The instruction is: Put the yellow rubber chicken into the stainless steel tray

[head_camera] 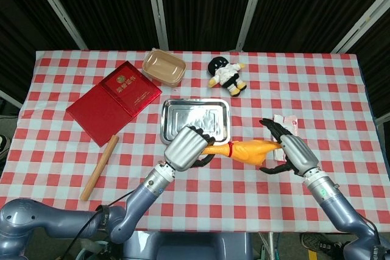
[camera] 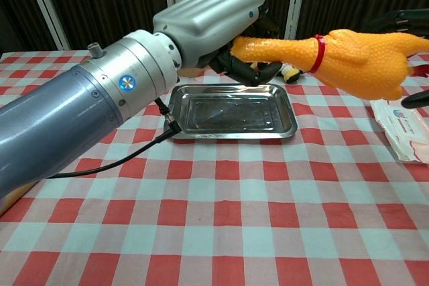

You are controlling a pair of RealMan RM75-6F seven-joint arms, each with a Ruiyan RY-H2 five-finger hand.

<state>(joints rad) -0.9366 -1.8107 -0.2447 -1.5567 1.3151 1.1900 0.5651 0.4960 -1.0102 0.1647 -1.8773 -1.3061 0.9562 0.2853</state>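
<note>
Yellow rubber chicken (head_camera: pixel 247 150) aloft, horizontal, just off near edge of stainless steel tray (head_camera: pixel 195 120). Neck end clasped in left hand (head_camera: pixel 186 148). Right hand (head_camera: pixel 287 153) at body end, dark fingers (head_camera: pixel 271 126) spread, off chicken. White packet (camera: pixel 400 122) beneath right hand.

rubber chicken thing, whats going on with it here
The yellow rubber chicken is held up off the red-and-white checked table, just in front of the empty stainless steel tray. The left robot hand grips its thin neck end, while the right robot hand sits at the fat body end with fingers spread open around it. It looks like a handover to the left, with the chicken not yet in the tray.
</note>
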